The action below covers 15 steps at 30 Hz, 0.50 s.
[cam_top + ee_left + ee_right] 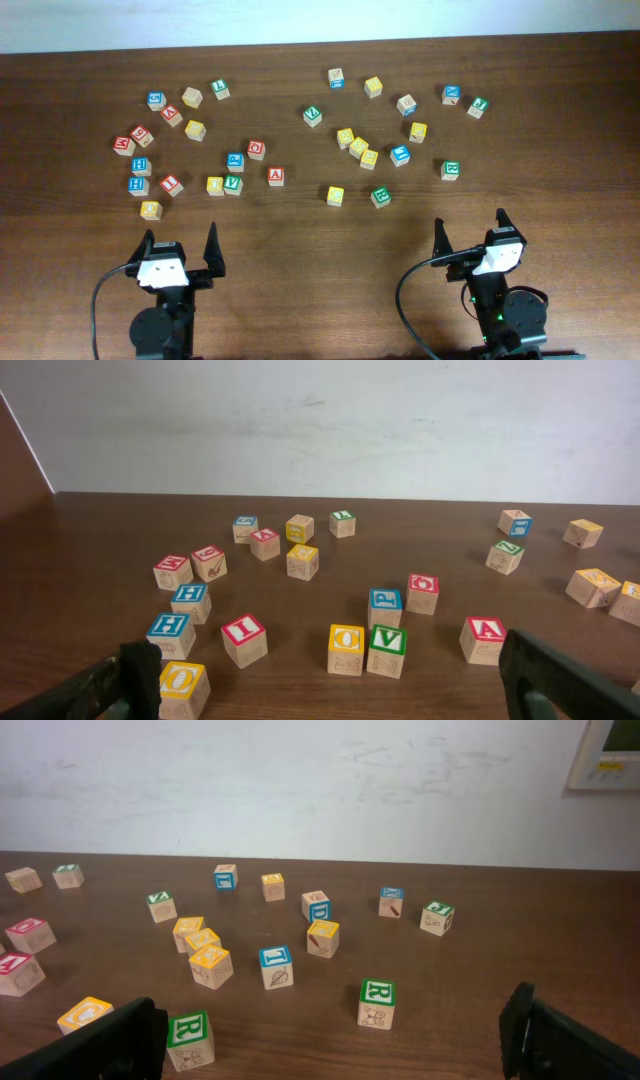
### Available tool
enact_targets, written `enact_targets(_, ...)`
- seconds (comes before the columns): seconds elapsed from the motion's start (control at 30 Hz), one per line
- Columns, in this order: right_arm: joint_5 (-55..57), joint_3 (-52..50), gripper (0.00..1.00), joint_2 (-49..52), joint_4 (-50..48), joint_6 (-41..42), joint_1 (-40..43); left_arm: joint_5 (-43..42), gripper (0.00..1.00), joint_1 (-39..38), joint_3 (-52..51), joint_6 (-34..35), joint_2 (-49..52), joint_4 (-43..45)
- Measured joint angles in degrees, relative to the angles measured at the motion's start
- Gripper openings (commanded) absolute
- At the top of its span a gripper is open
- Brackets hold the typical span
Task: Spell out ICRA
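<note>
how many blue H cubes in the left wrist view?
2. First H cube sits left of centre; second H cube is just in front of it, nearer the camera. Faces turned away could hide more.

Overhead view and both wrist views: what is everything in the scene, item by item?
I cube: one, red face, left cluster.
A cube: one, red face, centre-left.
R cubes: two, green faces, right cluster, near side.
Other letter cubes: roughly twenty-five, with red, yellow, blue and green faces, in two loose clusters; no C legible.
Table: one, dark brown wood.
Wall: one, white, behind the table.
Left gripper: one, black, open and empty, near edge.
Right gripper: one, black, open and empty, near edge.
</note>
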State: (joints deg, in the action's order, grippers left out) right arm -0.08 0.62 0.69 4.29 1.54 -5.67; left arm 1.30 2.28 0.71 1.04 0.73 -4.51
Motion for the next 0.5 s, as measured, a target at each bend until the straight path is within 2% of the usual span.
enact_targets(0.5, 0.0, 0.0, 0.98, 0.0, 0.0, 0.0, 0.0, 0.0, 0.99, 0.0, 0.0, 0.0, 0.0, 0.0)
